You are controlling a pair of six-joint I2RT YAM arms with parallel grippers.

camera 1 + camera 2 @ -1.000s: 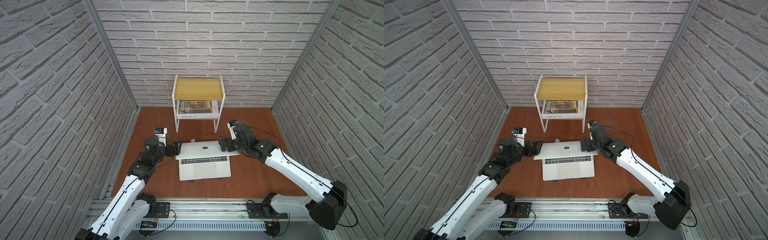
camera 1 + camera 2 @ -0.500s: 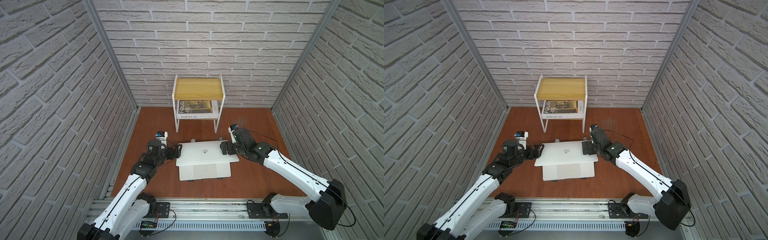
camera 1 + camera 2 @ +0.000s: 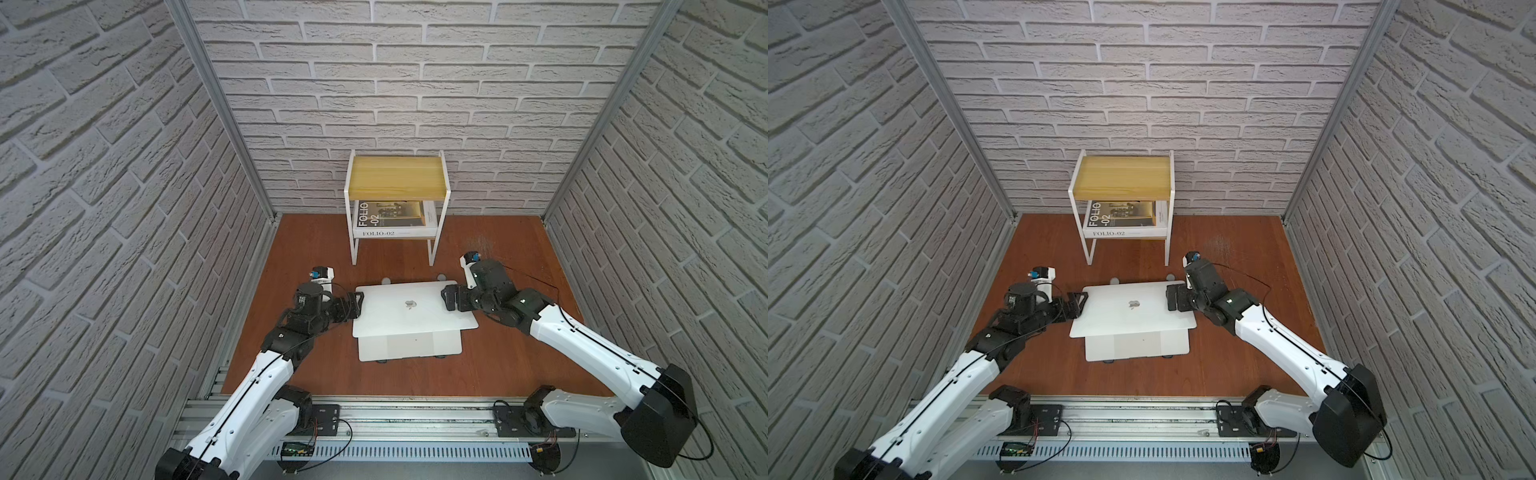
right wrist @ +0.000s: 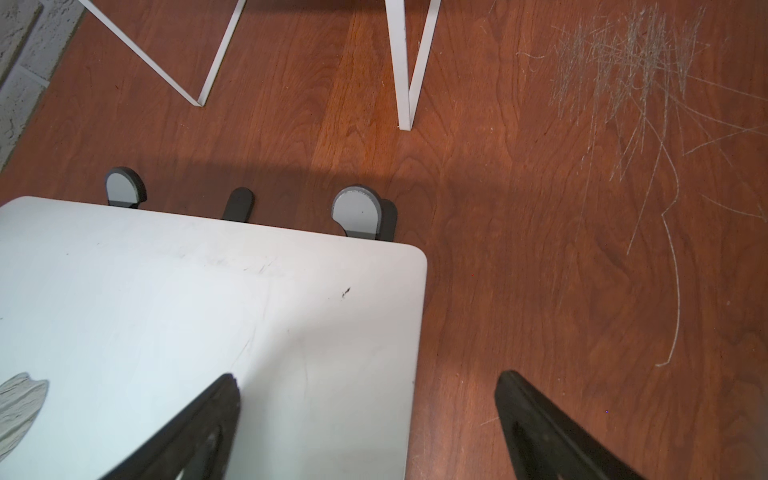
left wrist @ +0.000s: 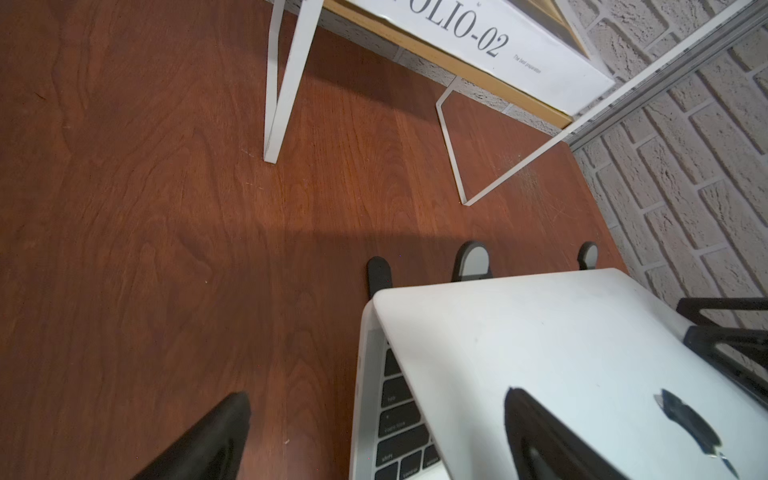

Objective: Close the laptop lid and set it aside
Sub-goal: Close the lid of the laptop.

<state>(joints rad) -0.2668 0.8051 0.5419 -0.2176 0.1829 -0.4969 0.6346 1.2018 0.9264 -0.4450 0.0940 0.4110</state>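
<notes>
A: Fingers?
B: Both pairs are spread wide with nothing clamped. Left gripper has one finger over the outer shell of the laptop lid. Its other finger is off the side edge, above the table. Right gripper mirrors that at the opposite edge.
A: Contact?
B: The inner fingers look to rest on the shell. The wrist views can't confirm it.
A: Lid state?
B: It's part-way down, not shut. Keys show under its edge, and in both top views the base front pokes out past it. The laptop sits on a grey stand mid-table, in front of the yellow-topped shelf.
A: Best way to finish the close?
B: Judgement call: both inner fingers should press down evenly, nearer the free edge than the hinge. They should slow at the end so it neither slams nor skids off the stand. After that they'd take the sides to shift it.
</notes>
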